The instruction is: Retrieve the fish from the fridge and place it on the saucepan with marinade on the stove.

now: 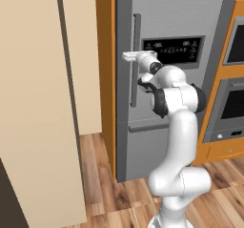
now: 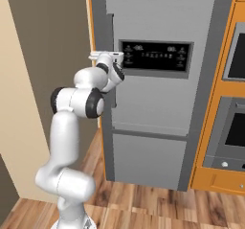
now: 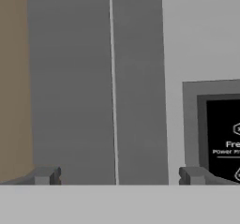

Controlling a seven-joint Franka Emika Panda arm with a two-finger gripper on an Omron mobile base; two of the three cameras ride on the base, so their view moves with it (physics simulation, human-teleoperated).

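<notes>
The white arm's tool (image 3: 117, 175), jaws spread wide, straddles the upright bar handle (image 1: 136, 60) of the tall grey steel fridge (image 1: 181, 12), its door shut.

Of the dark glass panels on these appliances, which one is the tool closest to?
The fridge's black display panel, just right of the vertical bar handle that the open tool straddles. The oven windows sit farther right, in the orange cabinet.
</notes>
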